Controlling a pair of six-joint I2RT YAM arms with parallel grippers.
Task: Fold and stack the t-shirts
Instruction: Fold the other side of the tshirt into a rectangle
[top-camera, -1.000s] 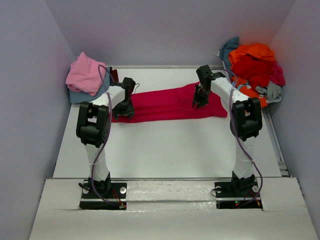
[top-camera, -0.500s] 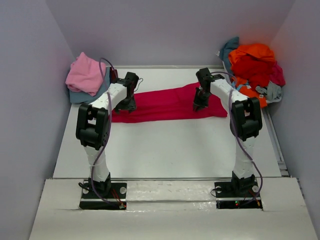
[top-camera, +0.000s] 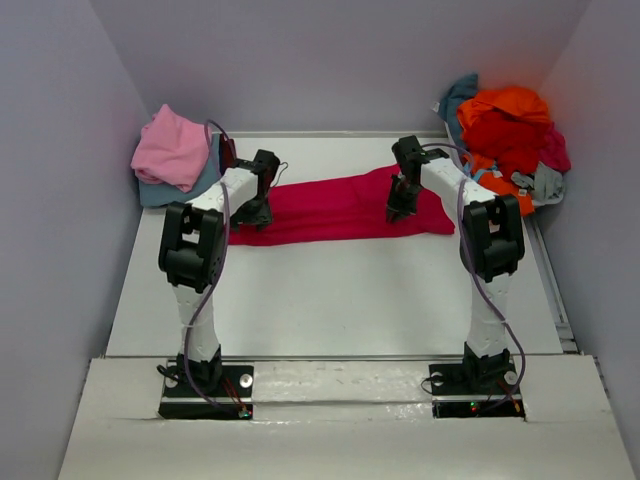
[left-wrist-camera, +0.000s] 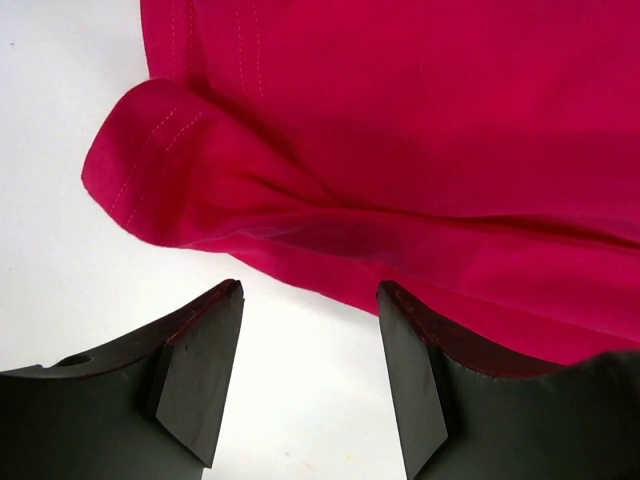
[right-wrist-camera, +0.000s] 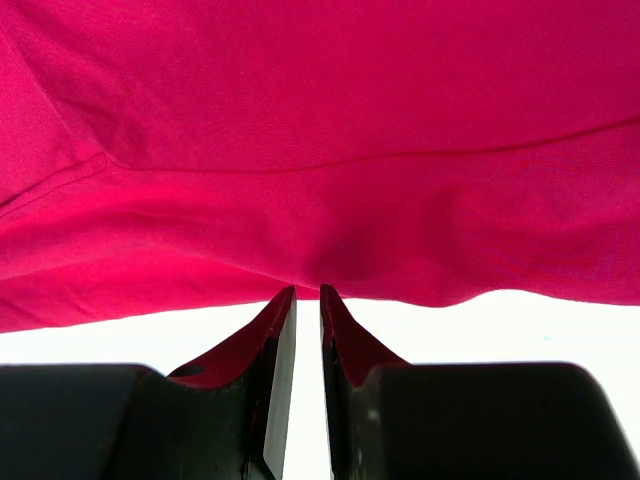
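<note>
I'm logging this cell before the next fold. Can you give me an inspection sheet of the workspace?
Surface: white table, smooth.
Job's things: magenta-red t-shirt spread across the far half; pink-on-blue pile far left; unfolded heap far right.
Clutter: nothing seen.
Grippers: left gripper open at the shirt's edge; right gripper shut, just over that edge.
Cables: purple cables loop along both arms.
Surroundings: plain walls on three sides.
</note>
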